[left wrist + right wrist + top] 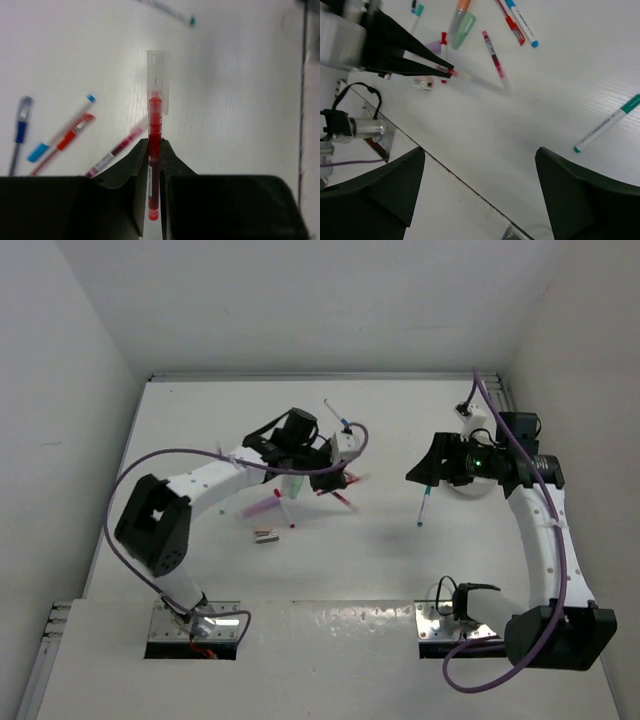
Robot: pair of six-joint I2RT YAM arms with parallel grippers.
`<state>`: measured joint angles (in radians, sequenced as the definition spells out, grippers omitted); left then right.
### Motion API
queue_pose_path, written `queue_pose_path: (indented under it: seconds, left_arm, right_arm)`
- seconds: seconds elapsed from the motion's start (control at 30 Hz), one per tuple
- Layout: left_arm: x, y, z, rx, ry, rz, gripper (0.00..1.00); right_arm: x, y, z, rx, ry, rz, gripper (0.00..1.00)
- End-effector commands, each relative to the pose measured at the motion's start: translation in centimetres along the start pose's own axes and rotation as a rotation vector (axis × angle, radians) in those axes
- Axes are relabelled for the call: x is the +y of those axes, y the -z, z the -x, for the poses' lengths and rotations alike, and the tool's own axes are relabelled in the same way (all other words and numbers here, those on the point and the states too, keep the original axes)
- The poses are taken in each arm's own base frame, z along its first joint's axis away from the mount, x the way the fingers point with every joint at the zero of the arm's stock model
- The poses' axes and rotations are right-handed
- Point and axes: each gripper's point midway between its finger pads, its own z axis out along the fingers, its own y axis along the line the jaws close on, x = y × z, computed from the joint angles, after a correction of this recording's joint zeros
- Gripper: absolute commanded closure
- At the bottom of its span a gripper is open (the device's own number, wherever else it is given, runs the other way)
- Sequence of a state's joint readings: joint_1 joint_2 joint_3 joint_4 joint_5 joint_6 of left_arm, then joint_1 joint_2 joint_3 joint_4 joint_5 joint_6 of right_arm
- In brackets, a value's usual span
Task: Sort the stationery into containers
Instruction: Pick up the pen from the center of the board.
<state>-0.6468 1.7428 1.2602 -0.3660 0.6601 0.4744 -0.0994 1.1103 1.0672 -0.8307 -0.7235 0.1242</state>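
From above, a white table (380, 570) fills an alcove of plain white walls (60, 390), with two metal mounting plates (195, 628) at its near edge under the arm bases. The left gripper (335, 480) hangs over a loose scatter of pens and highlighters left of centre, and a small pinkish-brown block (265, 536) lies just near of that scatter. The right gripper (422, 465) hovers to the right, with a teal-capped pen (424, 508) lying alone on the table just near of it. A rounded white rim (468, 492), apparently the tub, peeks out beneath that wrist. In the left wrist view, the fingers are clamped on a red pen (155, 130) with a clear cap, lifted above the faintly ribbed white surface. A blue pen (21, 125), a blue-capped white pen (62, 127) and another red pen (72, 139) lie below to the left. In the right wrist view, the right fingers (385, 185) are spread wide with nothing between them. The teal-capped pen lies off to the right, and across the table a green highlighter (462, 31) and an orange highlighter (461, 10) lie side by side.
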Motion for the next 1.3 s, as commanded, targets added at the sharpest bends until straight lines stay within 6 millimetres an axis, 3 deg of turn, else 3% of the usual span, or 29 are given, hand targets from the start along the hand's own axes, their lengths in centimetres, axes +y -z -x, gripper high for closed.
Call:
queue_pose_path:
  seconds: [0.0,0.13,0.27,0.4,0.57,0.73,0.83,0.97,1.27]
  left_arm:
    - [-0.6,4.5,10.6,-0.356,0.151,0.05,1.0]
    - [-0.1,5.1,13.4,-0.433,0.285,0.092,1.0]
    - [-0.2,5.4,14.5,-0.472,0.315,0.092,1.0]
    - [-0.2,5.2,14.6,-0.471,0.328,0.1,1.0]
    - [0.1,4.7,14.8,-0.469,0.316,0.105,1.0]
    - [-0.6,3.6,15.4,-0.458,0.297,0.087,1.0]
    - [-0.8,3.4,15.8,-0.46,0.289,0.082,1.0]
    - [-1.0,2.9,16.3,-0.46,0.285,0.071,1.0]
    - [-0.2,2.7,17.2,-0.472,0.29,0.089,1.0]
  right_arm:
    - [2.6,-0.1,2.5,-0.078,-0.02,0.076,0.1]
    - [4.0,-1.6,4.1,-0.133,-0.078,0.14,0.1]
    - [4.4,-2.0,5.9,-0.152,-0.167,0.165,0.1]
    - [5.8,-2.5,6.9,-0.142,-0.167,0.217,0.11]
    - [5.4,-3.5,6.9,-0.122,-0.192,0.216,0.12]
    - [5.7,-4.1,8.1,-0.128,-0.183,0.233,0.15]
    - [5.4,-4.7,8.4,-0.123,-0.189,0.223,0.19]
    - [5.2,-5.3,8.4,-0.11,-0.184,0.218,0.32]
    - [5.1,-6.2,7.2,-0.079,-0.183,0.215,0.51]
